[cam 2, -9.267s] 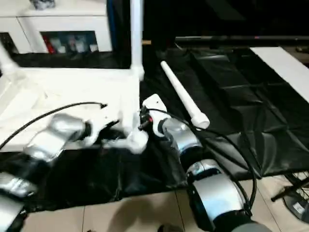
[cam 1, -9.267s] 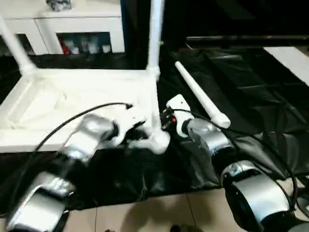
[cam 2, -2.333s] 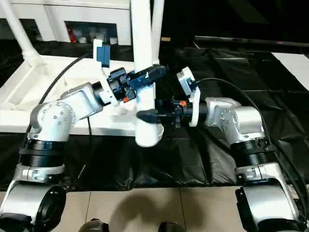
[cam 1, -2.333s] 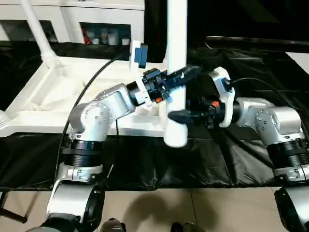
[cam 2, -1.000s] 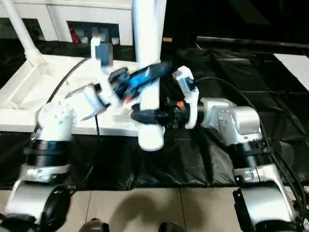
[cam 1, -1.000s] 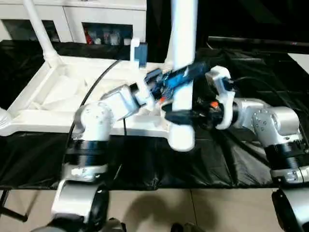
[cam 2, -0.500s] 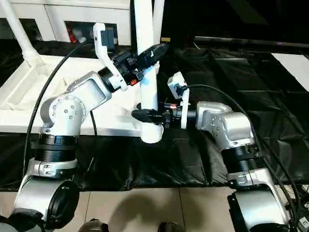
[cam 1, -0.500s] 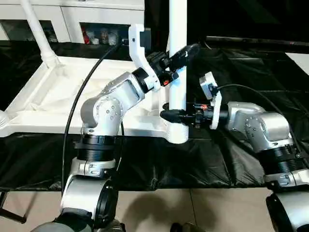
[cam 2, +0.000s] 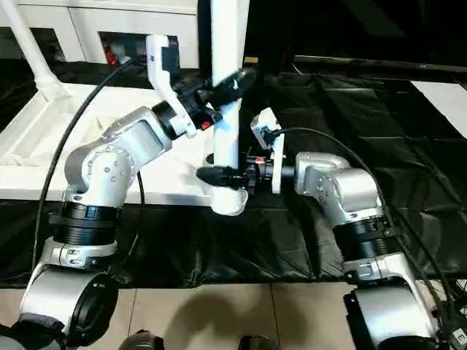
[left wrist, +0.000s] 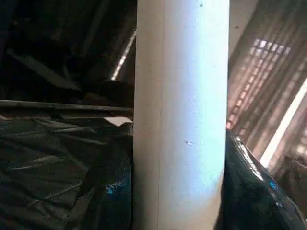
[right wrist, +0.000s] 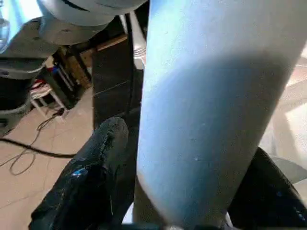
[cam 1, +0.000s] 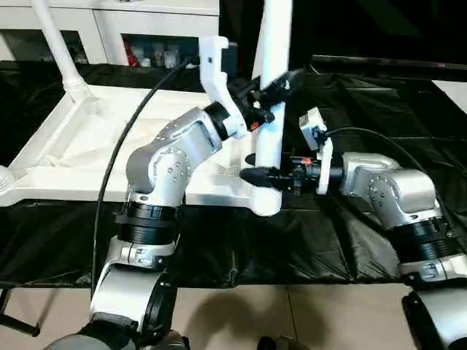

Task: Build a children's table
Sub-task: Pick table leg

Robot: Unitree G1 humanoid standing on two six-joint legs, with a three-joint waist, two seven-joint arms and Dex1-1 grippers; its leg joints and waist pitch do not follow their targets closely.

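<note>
The children's table lies upside down as a white tabletop (cam 1: 87, 138) on a black sheet. One leg (cam 1: 58, 51) stands in its far left corner. A second white leg (cam 1: 270, 109) stands nearly upright with its lower end at the near right corner socket (cam 1: 264, 200). My left gripper (cam 1: 281, 84) is shut on this leg partway up; in the left wrist view its fingers (left wrist: 110, 182) press both sides of the tube (left wrist: 182, 120). My right gripper (cam 1: 264, 173) straddles the same leg just above the socket. Its fingers (right wrist: 91, 182) stand open on either side of the tube (right wrist: 206, 120).
A white cabinet (cam 1: 109, 29) with glass doors stands behind the tabletop. The black sheet (cam 1: 379, 102) spreads far to the right. Tiled floor (cam 1: 255, 313) runs along the near edge. Another corner socket (cam 1: 4, 179) sits at the near left.
The held leg has come down and stands with its end at the near right socket. My left forearm has swung up, gripping higher on the leg. The right gripper's jaws have widened.
</note>
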